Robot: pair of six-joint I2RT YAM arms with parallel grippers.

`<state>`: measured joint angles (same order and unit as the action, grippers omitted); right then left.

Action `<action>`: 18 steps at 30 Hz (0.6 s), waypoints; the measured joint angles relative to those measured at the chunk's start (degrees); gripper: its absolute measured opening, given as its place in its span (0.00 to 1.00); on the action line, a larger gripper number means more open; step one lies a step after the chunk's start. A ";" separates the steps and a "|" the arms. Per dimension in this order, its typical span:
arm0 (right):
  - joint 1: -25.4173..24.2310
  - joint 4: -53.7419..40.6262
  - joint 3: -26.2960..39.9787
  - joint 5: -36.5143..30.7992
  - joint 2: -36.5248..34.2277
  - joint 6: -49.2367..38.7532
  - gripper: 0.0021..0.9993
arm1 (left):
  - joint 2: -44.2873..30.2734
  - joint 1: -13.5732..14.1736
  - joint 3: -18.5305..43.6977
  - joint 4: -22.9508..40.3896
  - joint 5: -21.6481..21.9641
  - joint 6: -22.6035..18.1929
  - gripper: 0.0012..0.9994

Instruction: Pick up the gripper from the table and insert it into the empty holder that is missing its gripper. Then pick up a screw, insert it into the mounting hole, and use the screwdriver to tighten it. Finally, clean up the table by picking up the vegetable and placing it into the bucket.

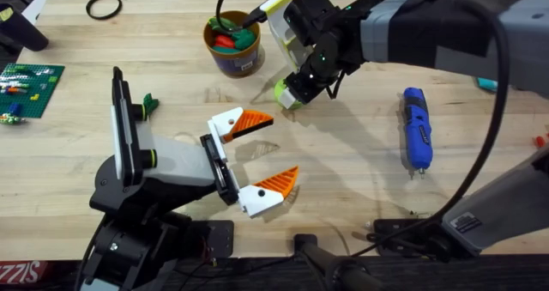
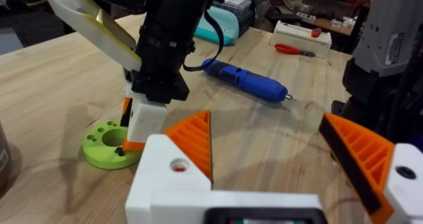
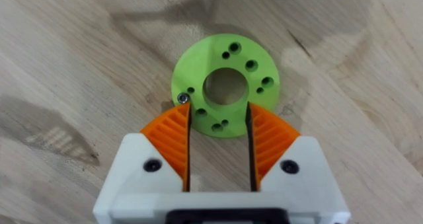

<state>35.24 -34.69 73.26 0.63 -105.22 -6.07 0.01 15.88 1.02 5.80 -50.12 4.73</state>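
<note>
The right gripper (image 3: 219, 148) stands over a lime-green round flange (image 3: 226, 83) lying flat on the bench (image 1: 343, 171), its jaws parted just enough to straddle the disc's near edge, the 2 orange ribbed pads (image 3: 170, 141) with their tips over that edge, not squeezing it (a small screw (image 3: 183, 99) sits in a hole at the disc's rim, right by one pad). In the overhead view the flange (image 1: 284, 94) lies near the centre of the bench, with the bucket (image 1: 233, 49) just beyond it at 10 o'clock, holding red and green vegetable pieces (image 1: 230, 39). The blue screwdriver (image 1: 417, 130) lies flat on the wood well off to 3 o'clock of the flange, untouched. The left gripper (image 1: 264, 155) hovers above the bench at 6 o'clock of the flange, jaws spread wide and holding nothing.
</note>
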 joint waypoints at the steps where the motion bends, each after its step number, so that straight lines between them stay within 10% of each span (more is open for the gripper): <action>1: 0.01 -0.02 0.02 -0.09 -0.01 0.02 0.42 | -0.02 0.00 0.00 -0.15 0.01 0.02 0.99; 18: 0.05 -0.11 0.02 0.79 0.00 0.02 0.42 | -0.02 0.00 0.00 -0.24 -0.01 0.22 0.99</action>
<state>35.29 -34.80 73.28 1.42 -105.22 -6.04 -0.01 15.88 1.02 5.56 -50.13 4.95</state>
